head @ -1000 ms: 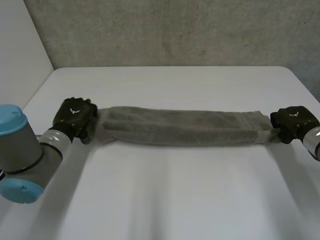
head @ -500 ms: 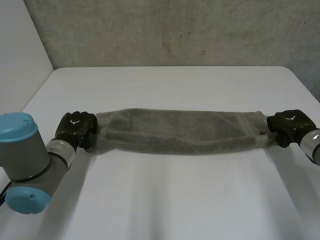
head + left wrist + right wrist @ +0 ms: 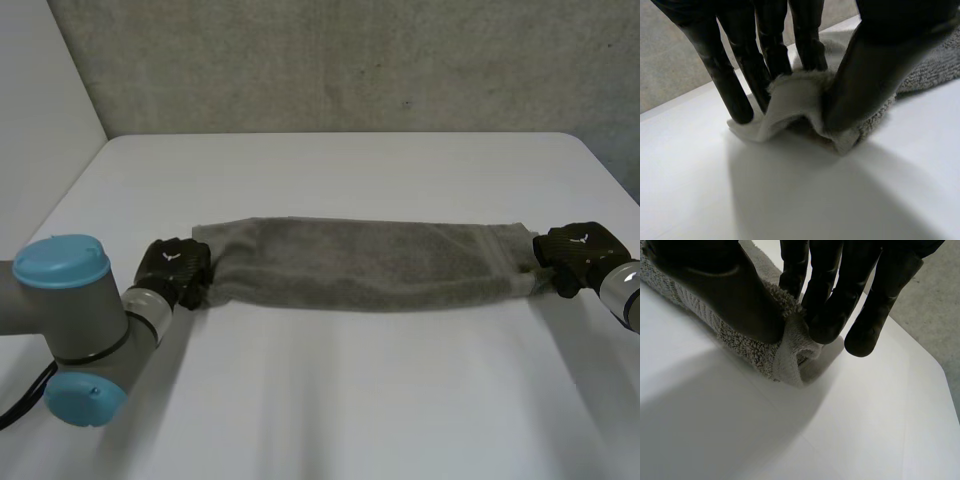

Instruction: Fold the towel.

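Grey towel [image 3: 365, 262] lies as a long strip across mid white table [image 3: 350, 170]. Left hand [image 3: 175, 270] pinches its left end between thumb and fingers; right hand [image 3: 575, 250] pinches its right end. Risk: the shallow hem pinches slip under tension, layers splay, fold skews.

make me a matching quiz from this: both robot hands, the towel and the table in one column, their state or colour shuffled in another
1 left robot hand
2 right robot hand
3 towel
4 table

a pinches the towel's right end
b white, bears the towel
c pinches the towel's left end
d grey, stretched between both hands

Pairs: 1-c, 2-a, 3-d, 4-b
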You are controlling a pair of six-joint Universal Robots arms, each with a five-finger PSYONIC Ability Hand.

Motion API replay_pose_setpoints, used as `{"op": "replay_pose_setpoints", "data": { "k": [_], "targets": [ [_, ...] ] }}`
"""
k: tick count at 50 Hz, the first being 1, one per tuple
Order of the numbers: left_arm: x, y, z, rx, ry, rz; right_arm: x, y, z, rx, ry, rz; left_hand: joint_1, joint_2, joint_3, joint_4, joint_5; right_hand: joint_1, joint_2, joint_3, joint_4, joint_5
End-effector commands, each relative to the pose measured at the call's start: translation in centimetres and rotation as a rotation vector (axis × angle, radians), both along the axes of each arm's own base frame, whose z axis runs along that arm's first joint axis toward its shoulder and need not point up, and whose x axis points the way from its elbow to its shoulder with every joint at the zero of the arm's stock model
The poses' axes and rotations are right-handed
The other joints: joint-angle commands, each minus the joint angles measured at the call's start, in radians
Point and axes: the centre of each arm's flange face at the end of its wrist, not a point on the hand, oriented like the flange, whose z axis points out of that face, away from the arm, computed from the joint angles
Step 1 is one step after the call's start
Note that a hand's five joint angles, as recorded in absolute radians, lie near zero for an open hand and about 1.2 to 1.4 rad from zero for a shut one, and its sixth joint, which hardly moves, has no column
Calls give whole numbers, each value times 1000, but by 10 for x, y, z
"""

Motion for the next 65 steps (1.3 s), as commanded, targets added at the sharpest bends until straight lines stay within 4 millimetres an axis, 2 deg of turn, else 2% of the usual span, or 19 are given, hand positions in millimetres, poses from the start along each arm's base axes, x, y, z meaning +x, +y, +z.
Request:
{"op": "replay_pose_setpoints", "data": {
  "k": [1, 11, 14, 16, 22, 24, 25, 27, 29, 35, 44, 49, 51, 57, 59, 60, 62, 63, 65],
  "targets": [
    [-3, -3, 6, -26, 5, -8, -1, 0, 1, -4, 1, -2, 257, 244, 249, 241, 260, 96, 114, 64, 60, 72],
    [6, -9, 18, -57, 3, 18, -6, -13, 10, -48, 8, -13, 257, 244, 249, 241, 260, 96, 114, 64, 60, 72],
    [16, -15, 21, -69, -12, 46, -14, -22, 15, -66, 13, -35, 257, 244, 249, 241, 260, 96, 114, 64, 60, 72],
    [29, -22, 26, -90, -49, 65, -34, -29, 16, -59, 13, -84, 257, 244, 249, 241, 260, 96, 114, 64, 60, 72],
    [43, -26, 30, -112, -105, 52, -35, -24, 14, -16, 9, -89, 226, 212, 217, 209, 228, 96, 114, 64, 60, 72],
    [37, -20, 28, -107, -111, -17, -32, -20, 12, 2, 3, -81, -31, -45, -39, -47, -29, 96, 114, 64, 60, 72],
    [37, -20, 28, -107, -111, -17, -32, -20, 12, 3, 3, -81, -33, -46, -41, -49, -31, 96, 114, 64, 60, 72],
    [30, -14, 26, -94, -96, -75, -29, -17, 13, 5, 2, -77, -453, -467, -462, -470, -451, 96, 114, 64, 60, 72],
    [27, -11, 25, -88, -89, -94, -28, -16, 15, 2, 2, -72, -543, -556, -551, -559, -541, 96, 114, 64, 60, 72],
    [13, 2, 27, -90, -80, -145, -29, -16, 19, -10, 3, -79, -751, -765, -760, -768, -749, 96, 114, 64, 60, 72],
    [14, 5, 33, -95, -78, -145, -34, -21, 24, -28, 7, -88, -858, -871, -866, -874, -856, 96, 114, 64, 60, 72],
    [16, 4, 51, -136, -63, -134, -55, -30, 29, -47, 4, -133, -911, -924, -919, -927, -909, 96, 114, 64, 60, 72],
    [17, 3, 57, -142, -32, -123, -67, -36, 35, -64, -1, -147, -916, -930, -925, -933, -914, 96, 114, 64, 60, 72],
    [17, 1, 67, -149, 26, -105, -81, -44, 50, -71, -7, -163, -928, -942, -936, -944, -926, 96, 114, 64, 60, 72],
    [18, 1, 72, -151, 54, -97, -95, -51, 65, -89, -3, -190, -931, -945, -939, -947, -929, 96, 114, 64, 60, 72],
    [18, 1, 72, -151, 54, -97, -95, -51, 65, -90, -3, -190, -931, -945, -939, -947, -929, 96, 114, 64, 60, 72],
    [19, -1, 72, -149, 66, -89, -97, -58, 83, -114, 4, -191, -934, -948, -942, -950, -932, 96, 114, 64, 60, 72],
    [19, -1, 72, -149, 67, -89, -97, -58, 83, -114, 4, -191, -934, -948, -942, -950, -932, 96, 114, 64, 60, 72],
    [23, -3, 73, -152, 66, -78, -95, -62, 103, -134, 6, -182, -934, -948, -942, -950, -932, 96, 114, 64, 60, 72]
  ]
}}
